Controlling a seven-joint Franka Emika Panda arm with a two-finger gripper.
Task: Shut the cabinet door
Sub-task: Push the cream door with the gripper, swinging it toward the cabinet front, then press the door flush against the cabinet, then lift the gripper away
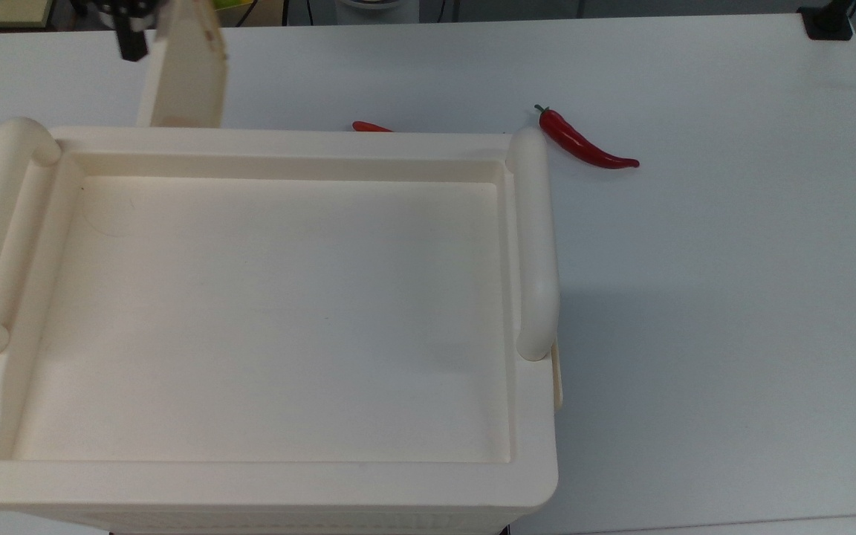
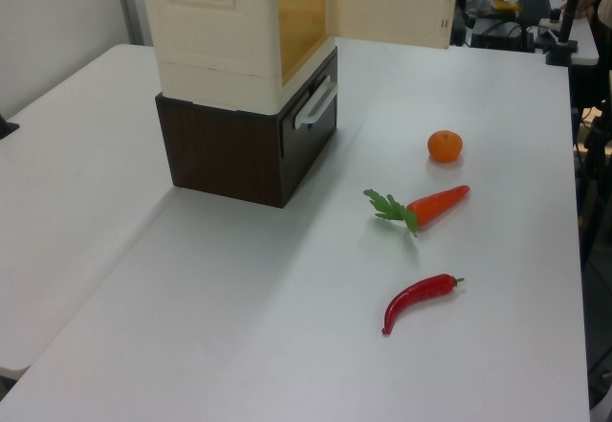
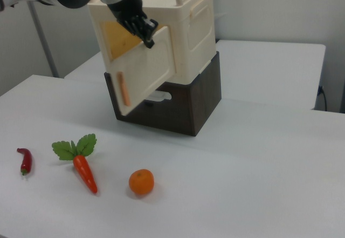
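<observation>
Near edge of table (image 3: pixel 259 184): orange (image 3: pixel 141 182), carrot (image 3: pixel 85 173), chili (image 3: pixel 25 161), all clear of the swing. Beyond, cabinet (image 3: pixel 178 38) on dark base; cabinet door (image 3: pixel 148 70) part-open. Gripper (image 3: pixel 145 30) at door's upper edge, finger state not discernible; advisable: steady push until flush.

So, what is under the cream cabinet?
The cabinet stands on a dark brown box with a pale drawer handle on its front. What the box holds cannot be seen, and the half-open cabinet door partly covers its front in the right view.
</observation>
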